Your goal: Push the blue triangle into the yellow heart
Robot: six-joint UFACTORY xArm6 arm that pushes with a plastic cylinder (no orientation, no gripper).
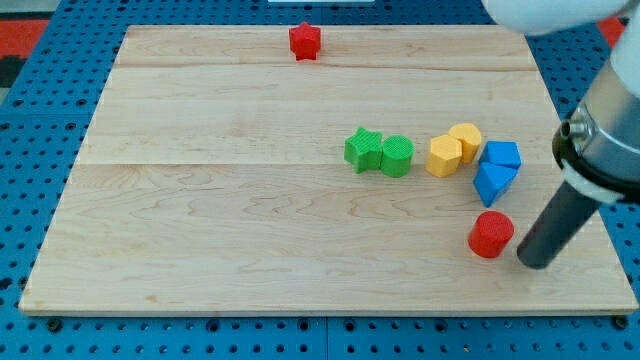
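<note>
The blue triangle lies at the view's right, just below a blue block. Two yellow blocks sit to their left: one beside the triangle and one slightly higher; I cannot tell which is the heart. My tip rests on the board at the lower right, below and right of the blue triangle and just right of a red cylinder. It touches no block.
A green star and a green round block sit left of the yellow blocks. A red star-like block lies near the board's top edge. The wooden board rests on a blue pegboard.
</note>
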